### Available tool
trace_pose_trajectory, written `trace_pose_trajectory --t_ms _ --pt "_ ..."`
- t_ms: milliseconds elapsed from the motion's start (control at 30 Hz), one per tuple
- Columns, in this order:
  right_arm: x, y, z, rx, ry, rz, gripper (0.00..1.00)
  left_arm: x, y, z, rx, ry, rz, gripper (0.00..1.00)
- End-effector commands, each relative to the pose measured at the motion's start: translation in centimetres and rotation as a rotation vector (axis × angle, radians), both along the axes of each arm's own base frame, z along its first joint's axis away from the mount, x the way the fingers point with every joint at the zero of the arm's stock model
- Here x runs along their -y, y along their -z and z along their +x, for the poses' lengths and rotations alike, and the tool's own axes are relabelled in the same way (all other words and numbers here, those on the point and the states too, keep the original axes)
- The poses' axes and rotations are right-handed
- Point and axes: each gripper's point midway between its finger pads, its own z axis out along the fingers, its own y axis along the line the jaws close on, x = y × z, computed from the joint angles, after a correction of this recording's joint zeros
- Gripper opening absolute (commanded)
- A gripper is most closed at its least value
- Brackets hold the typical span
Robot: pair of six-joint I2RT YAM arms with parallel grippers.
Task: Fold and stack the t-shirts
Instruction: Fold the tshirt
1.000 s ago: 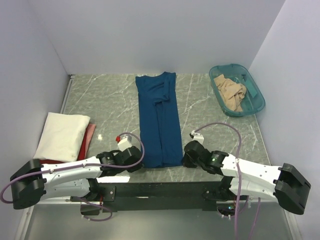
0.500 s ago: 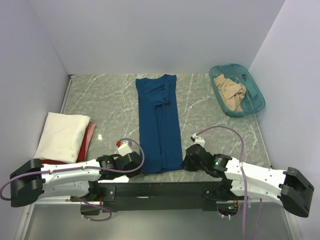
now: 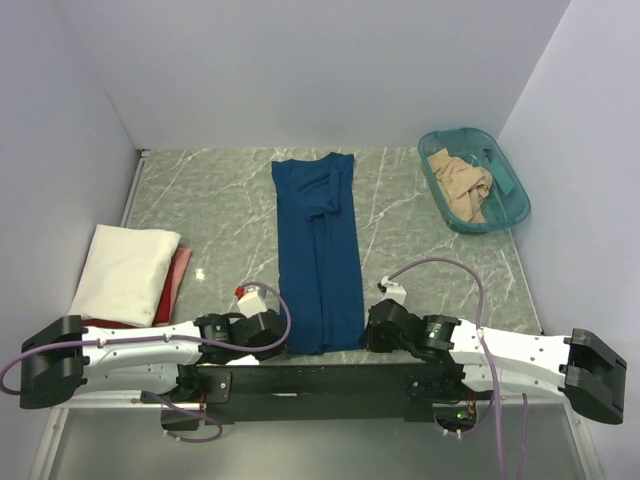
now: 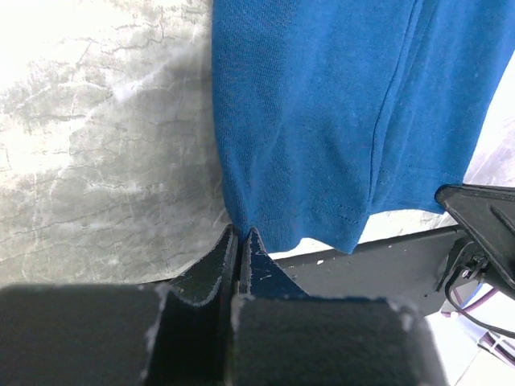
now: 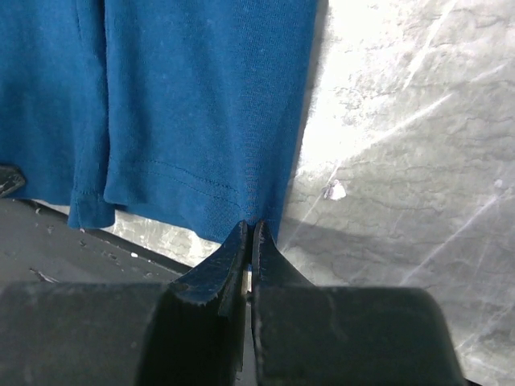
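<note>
A dark blue t-shirt [image 3: 318,250] lies as a long narrow strip down the middle of the marble table, its hem close to the near edge. My left gripper [image 3: 283,337] is shut on the hem's left corner; the left wrist view shows its tips [image 4: 240,233] pinching the blue cloth [image 4: 322,121]. On the hem's right corner my right gripper [image 3: 366,335] is shut, its tips [image 5: 249,227] nipping the cloth [image 5: 201,96]. A folded cream-white t-shirt [image 3: 125,272] lies at the left. A crumpled tan t-shirt [image 3: 462,185] sits in the teal tub [image 3: 520,200].
A red cloth [image 3: 179,272] peeks out from under the cream-white shirt. A small spot of glare shows on the table left of the blue shirt. The black base rail [image 3: 320,378] runs along the near edge, walls close in on three sides.
Both grippers have drawn back toward the near edge, and the blue t-shirt has slid with them; its hem now nearly reaches the table's front edge.
</note>
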Motion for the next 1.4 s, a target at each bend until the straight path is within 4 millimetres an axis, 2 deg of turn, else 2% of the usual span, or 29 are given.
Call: trace_pose_trajectory --t_ms 0,167,200,267,300,333,367,400,467,533,567,600,667,700,767,800,833,867,900,933,1000,1033,1067,1100,1167,1200,1267,1300,1367 --pt "-0.7 -1.8 1.1 0.048 0.04 0.024 0.0 0.0 -1.1 0.6 0.023 -0.049 -0.02 0.01" --pt "-1.0 -4.4 2.5 0.111 0.056 0.01 0.0 -0.1 -2.7 1.6 0.077 -0.06 -0.007 0.01" --pt "-1.5 -5.8 3.1 0.137 0.06 0.028 0.0 0.2 -3.9 2.3 0.1 -0.071 -0.021 0.01" --pt "-1.5 -6.9 4.1 0.171 0.065 0.01 0.0 0.3 -5.1 3.3 0.143 -0.057 -0.019 0.01" --pt "-1.5 -7.5 4.7 0.187 0.075 0.001 0.0 0.6 -6.4 4.7 0.167 -0.081 -0.043 0.01" --pt "-2.0 -8.9 5.6 0.207 0.084 0.017 0.0 0.6 -6.9 5.2 0.186 -0.051 -0.032 0.01" --pt "-1.8 -9.0 6.6 0.22 0.09 -0.009 0.0 0.2 -7.5 6.8 0.2 -0.085 -0.033 0.01" --pt "-2.2 -10.1 7.5 0.231 0.094 0.006 0.0 0.5 -8.5 7.9 0.219 -0.092 -0.045 0.01" --pt "-2.6 -10.5 9.0 0.243 0.082 0.001 0.0 -0.1 -9.2 10.1 0.251 -0.1 -0.023 0.01" --pt "-3.0 -11.9 11.2 0.257 0.103 0.037 0.0 0.2 -10.2 12.1 0.276 -0.092 -0.018 0.01" --pt "-3.0 -11.4 12.0 0.254 0.096 0.007 0.0 -0.2 -10.4 13.4 0.275 -0.114 -0.017 0.01" --pt "-3.0 -12.4 13.3 0.27 0.119 0.012 0.0 0.0 -10.7 14.5 0.277 -0.12 -0.013 0.01" --pt "-3.1 -11.9 15.0 0.259 0.119 -0.019 0.0 -0.3 -11.1 16.8 0.286 -0.132 -0.019 0.0" --pt "-3.1 -12.8 16.3 0.272 0.139 -0.01 0.0 0.1 -11.1 18.1 0.283 -0.137 -0.009 0.01" --pt "-3.4 -11.9 17.9 0.258 0.138 -0.031 0.0 -0.4 -11.0 20.3 0.285 -0.156 0.014 0.01" --pt "-3.7 -12.8 19.0 0.267 0.147 -0.019 0.0 0.2 -10.9 21.6 0.271 -0.153 0.017 0.01" --pt "-3.3 -11.9 20.3 0.252 0.158 -0.042 0.0 0.2 -10.9 22.5 0.272 -0.151 0.03 0.01" --pt "-3.3 -11.9 21.0 0.254 0.165 -0.043 0.0 -0.2 -10.8 23.7 0.272 -0.169 0.037 0.01" --pt "-3.6 -12.6 22.1 0.263 0.171 -0.032 0.0 0.4 -10.5 24.9 0.26 -0.153 0.042 0.01" --pt "-3.1 -11.7 23.2 0.241 0.185 -0.051 0.0 0.4 -10.4 25.8 0.257 -0.154 0.047 0.01" --pt "-3.3 -12.4 24.9 0.251 0.195 -0.041 0.0 0.4 -9.6 27.9 0.227 -0.167 0.081 0.01" --pt "-3.2 -11.4 25.6 0.228 0.195 -0.057 0.0 0.4 -9.3 28.6 0.221 -0.166 0.091 0.01" --pt "-2.8 -11.2 26.4 0.217 0.206 -0.056 0.0 0.0 -9.0 29.3 0.209 -0.176 0.099 0.01" --pt "-2.9 -12.0 27.4 0.228 0.207 -0.042 0.0 0.2 -8.4 30.2 0.196 -0.177 0.108 0.01" --pt "-2.3 -10.9 28.8 0.196 0.218 -0.058 0.0 0.0 -8.6 31.7 0.196 -0.189 0.092 0.01" --pt "-2.7 -11.3 29.4 0.195 0.207 -0.04 0.0 0.0 -7.5 32.0 0.174 -0.188 0.103 0.01" --pt "-2.7 -10.3 30.4 0.173 0.202 -0.04 0.0 -0.5 -7.7 33.2 0.174 -0.202 0.107 0.01" --pt "-2.5 -10.7 31.3 0.172 0.209 -0.027 0.0 -0.6 -6.9 33.5 0.156 -0.205 0.12 0.01" --pt "-2.6 -9.5 31.9 0.142 0.195 -0.02 0.0 -1.1 -6.3 34.1 0.143 -0.212 0.124 0.01"
